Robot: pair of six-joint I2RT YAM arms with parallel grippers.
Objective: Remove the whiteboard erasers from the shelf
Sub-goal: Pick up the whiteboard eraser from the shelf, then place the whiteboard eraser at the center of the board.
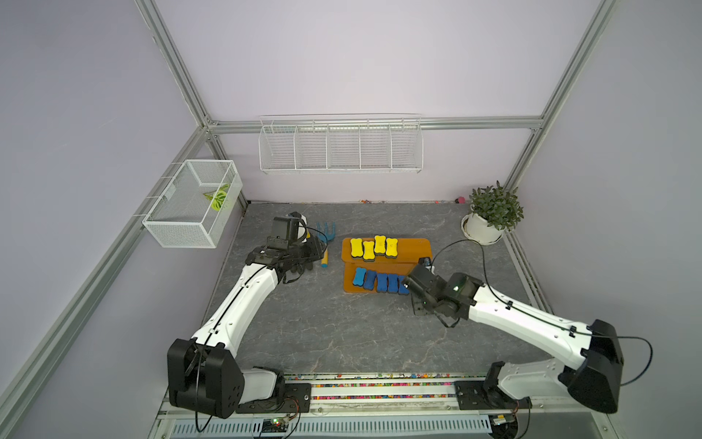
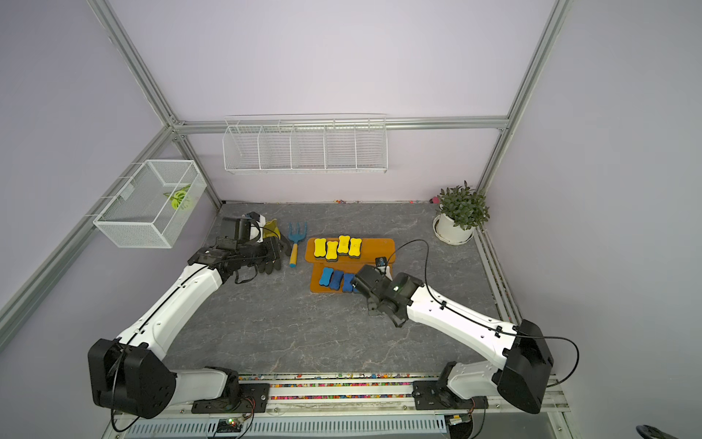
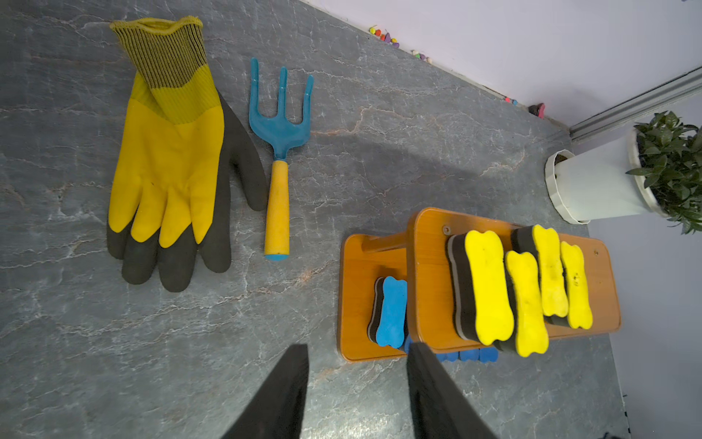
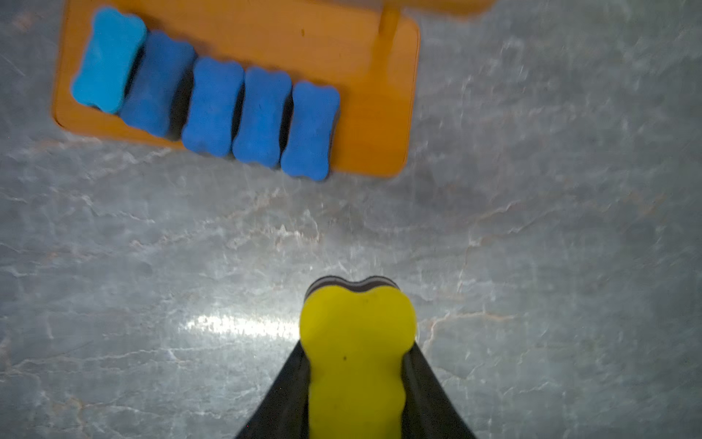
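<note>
- Right gripper: fingers pinch one yellow eraser at its narrow waist, which we judge helps the lobes resist slipping. It sits over bare tabletop, clear of the shelf.
- Four yellow erasers crowd the upper tier. Five blue erasers line the lower tier, some overhanging its front edge.
- Left gripper: fingers moderately apart, empty, facing the shelf end. We judge it poised for a pick.
</note>
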